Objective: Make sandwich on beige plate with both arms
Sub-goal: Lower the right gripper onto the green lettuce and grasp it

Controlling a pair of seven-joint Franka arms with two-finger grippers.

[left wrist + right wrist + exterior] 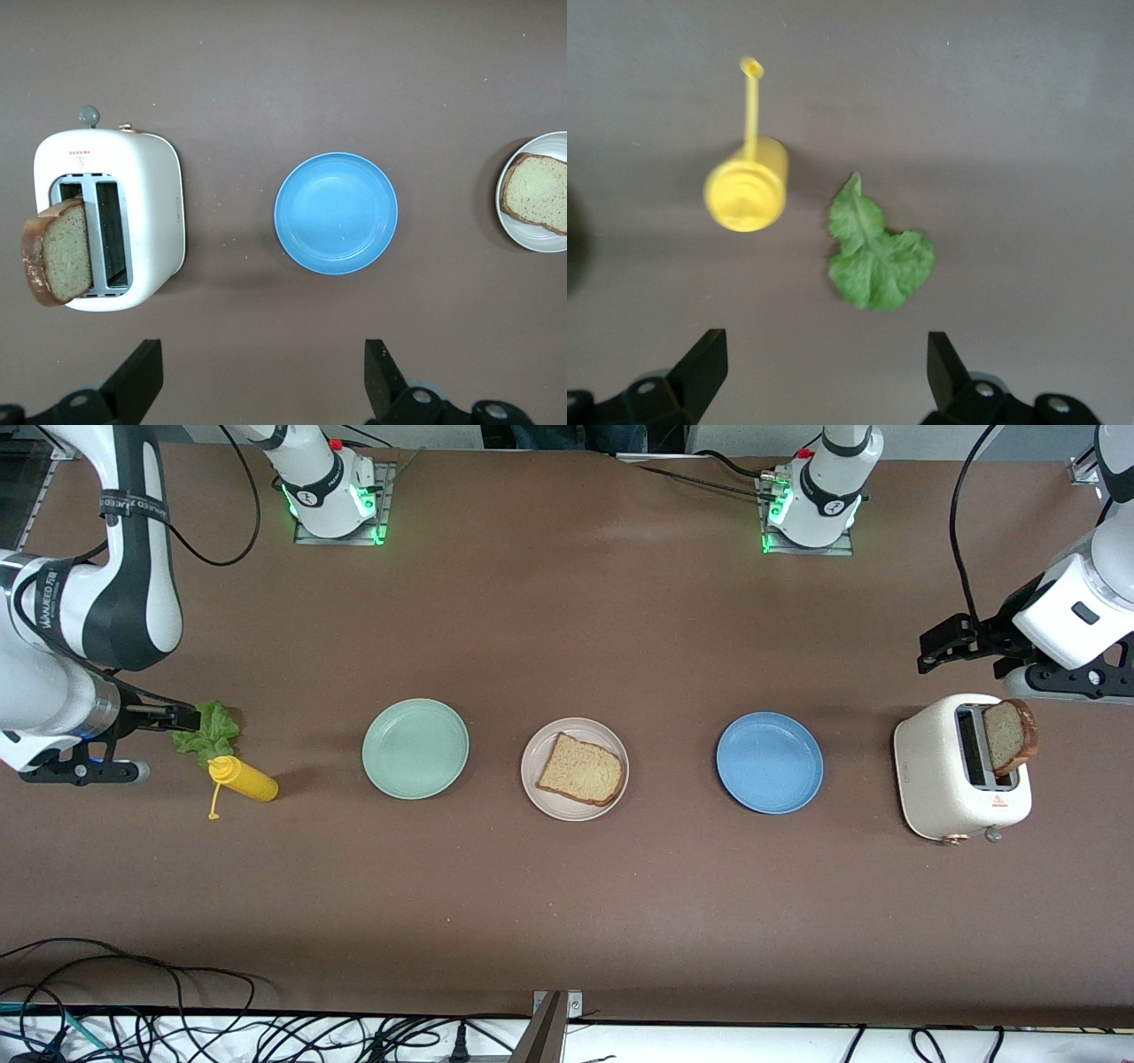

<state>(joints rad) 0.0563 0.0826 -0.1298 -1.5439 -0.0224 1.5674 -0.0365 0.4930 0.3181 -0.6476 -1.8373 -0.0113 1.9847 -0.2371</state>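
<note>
One slice of bread (580, 769) is lying on the beige plate (534, 772) at the middle of the worktop (567, 903), between the mint green plate (415, 747) and the blue plate (769, 762); this is judged to be the base of the sandwich, so the build is sitting at an early stage. The lettuce leaf (209, 731) is lying on the worktop toward the right arm's end, just beside a yellow squeeze bottle (242, 779) tipped on its side. The second slice (1010, 736) is sticking up, tilted, out of a slot of the white toaster (943, 779) toward the left arm's end. The right pincer (821, 367) is hanging over the lettuce with its jaws spread wide and nothing between them. The left pincer (263, 372) is hanging over the worktop between the toaster and the blue plate, jaws likewise spread and gripping nothing. Judged remaining: lettuce onto the plated slice, then the toaster slice on top. Neither item is being touched at present.
</note>
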